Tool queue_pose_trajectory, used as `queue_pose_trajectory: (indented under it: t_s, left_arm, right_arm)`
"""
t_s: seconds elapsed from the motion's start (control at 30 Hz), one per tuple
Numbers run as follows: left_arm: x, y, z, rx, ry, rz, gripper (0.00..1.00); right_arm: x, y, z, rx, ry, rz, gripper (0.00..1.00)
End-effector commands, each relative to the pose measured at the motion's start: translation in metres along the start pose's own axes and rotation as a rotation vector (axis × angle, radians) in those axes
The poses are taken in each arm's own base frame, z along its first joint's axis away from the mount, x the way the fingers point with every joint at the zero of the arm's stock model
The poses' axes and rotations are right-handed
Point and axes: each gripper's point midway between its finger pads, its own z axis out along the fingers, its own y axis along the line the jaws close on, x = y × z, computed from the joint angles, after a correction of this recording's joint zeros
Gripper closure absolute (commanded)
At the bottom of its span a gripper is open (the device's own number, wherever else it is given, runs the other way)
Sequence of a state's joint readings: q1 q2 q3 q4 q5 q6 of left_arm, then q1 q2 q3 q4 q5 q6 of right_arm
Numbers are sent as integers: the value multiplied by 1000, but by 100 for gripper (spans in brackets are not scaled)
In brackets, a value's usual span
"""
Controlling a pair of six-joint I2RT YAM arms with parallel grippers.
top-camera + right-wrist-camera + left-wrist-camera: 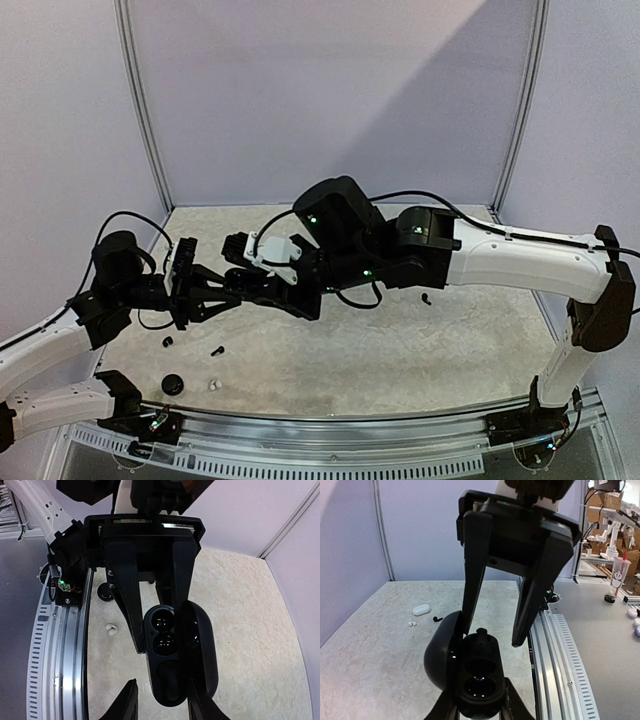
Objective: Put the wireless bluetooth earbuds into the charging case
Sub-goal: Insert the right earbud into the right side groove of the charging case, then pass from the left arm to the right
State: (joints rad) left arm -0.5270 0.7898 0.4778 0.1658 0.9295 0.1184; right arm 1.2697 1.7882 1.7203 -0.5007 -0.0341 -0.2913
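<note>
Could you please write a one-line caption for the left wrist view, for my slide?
Left tool holds an open black charging case, straddled by the open right tool.

From above, the case (479, 677) is lost among dark fingers, and specks (218, 350) on the table (450, 350) are too small to name. The left gripper (479, 695) is cut by the bottom edge. The lid (200, 650) hides one far fingertip. Sockets (165, 640): both empty.
</note>
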Motion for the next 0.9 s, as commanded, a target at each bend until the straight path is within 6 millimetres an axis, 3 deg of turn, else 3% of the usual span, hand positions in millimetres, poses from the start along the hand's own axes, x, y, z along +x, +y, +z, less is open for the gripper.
queue_pose_trajectory:
  t_s: [0.0,0.13,0.27,0.43,0.5,0.67,0.87]
  left_arm:
    - [4,0,1,-27,-7,-85,100]
    - [3,5,1,-53,-19,-139,100]
    - [-7,12,-1,-87,-51,-173,100]
    - [-45,20,-4,-112,-146,-205,100]
    - [-60,21,-5,-107,-181,-208,100]
    - [-90,19,-9,-88,-241,-206,100]
    - [-94,16,-8,-72,-247,-220,100]
  right_arm:
    - [-29,-12,-30,48,-91,19,63]
    - [-52,-14,-59,28,-196,47,58]
    - [-52,-29,-79,8,-293,165,45]
    - [-25,-47,-80,64,-402,423,25]
    - [-32,-46,-76,33,-479,462,19]
    - [-40,-35,-48,-71,-499,493,25]
    - [-52,-27,-38,-141,-541,465,36]
